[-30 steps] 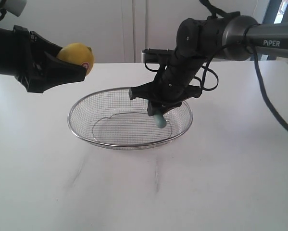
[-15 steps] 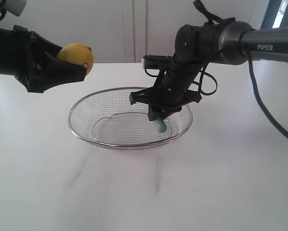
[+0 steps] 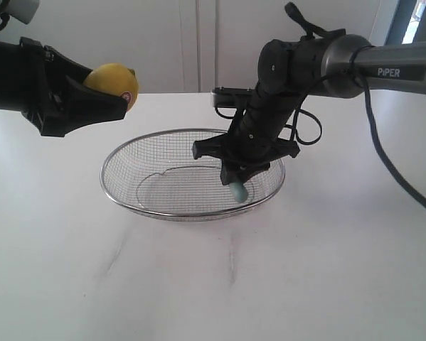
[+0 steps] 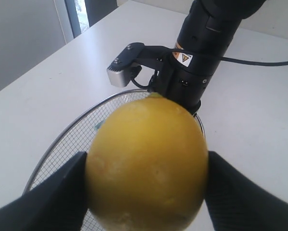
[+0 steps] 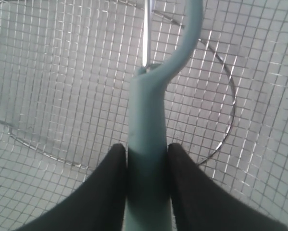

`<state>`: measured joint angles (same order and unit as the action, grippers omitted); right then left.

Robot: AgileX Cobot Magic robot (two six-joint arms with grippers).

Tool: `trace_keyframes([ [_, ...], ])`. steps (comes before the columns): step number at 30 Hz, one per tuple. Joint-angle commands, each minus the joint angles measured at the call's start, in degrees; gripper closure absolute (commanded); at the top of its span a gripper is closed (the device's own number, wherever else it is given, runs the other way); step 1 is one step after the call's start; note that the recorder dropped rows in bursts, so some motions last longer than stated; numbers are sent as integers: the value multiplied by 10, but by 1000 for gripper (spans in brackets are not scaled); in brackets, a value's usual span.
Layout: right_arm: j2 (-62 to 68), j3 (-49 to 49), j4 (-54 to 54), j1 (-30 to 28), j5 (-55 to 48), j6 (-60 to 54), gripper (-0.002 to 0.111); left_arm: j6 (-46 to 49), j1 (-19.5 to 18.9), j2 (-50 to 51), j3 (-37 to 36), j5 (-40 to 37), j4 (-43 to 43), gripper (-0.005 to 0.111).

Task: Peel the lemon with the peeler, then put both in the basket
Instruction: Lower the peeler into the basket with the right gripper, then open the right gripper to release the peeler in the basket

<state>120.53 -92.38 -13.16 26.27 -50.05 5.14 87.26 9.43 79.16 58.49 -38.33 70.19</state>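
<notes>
The lemon (image 3: 113, 84), round and bright yellow with its skin unbroken where it shows, is clamped in the air above and just outside the basket's (image 3: 163, 153) left rim. The slim peeler (image 3: 237, 190), pale teal with a thin metal blade, is gripped by its handle and tilted steeply, its lower end inside the basket's right half. The basket, a shallow oval of silver mesh, sits upright on the bench.

In the exterior view the peeler (image 3: 237, 190) shows only its handle tip below the right gripper (image 3: 235, 175); its blade head is hidden behind the jaws (the right wrist view cuts that head off at the picture's edge too). The lemon (image 3: 110, 75) is partly covered by the fingers (image 3: 92, 103) of the left gripper (image 3: 112, 88), and its reddish mark (image 3: 129, 95) is too small to read. In the left wrist view the lemon blocks much of the basket (image 4: 62, 139) and runs off the frame.
</notes>
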Motion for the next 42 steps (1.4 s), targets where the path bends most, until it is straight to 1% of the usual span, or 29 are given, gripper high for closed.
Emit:
trace_keyframes([
  [1, 10, -2, 0, -6, 2, 3, 108, -2, -1, -4, 2, -7, 16, 107],
  [10, 10, -2, 1, -6, 4, 3, 107, -2, -1, -4, 2, -7, 16, 107],
  [15, 10, -2, 1, -6, 4, 3, 87, -2, -1, -4, 2, -7, 16, 107],
  [20, 10, -2, 1, -6, 0, 3, 64, -2, -1, -4, 2, -7, 16, 107],
  [22, 10, -2, 1, -6, -1, 3, 60, -2, -1, -4, 2, -7, 16, 107],
  [42, 7, -2, 2, -6, -12, 17, 60, -2, -1, -4, 2, -9, 16, 107],
])
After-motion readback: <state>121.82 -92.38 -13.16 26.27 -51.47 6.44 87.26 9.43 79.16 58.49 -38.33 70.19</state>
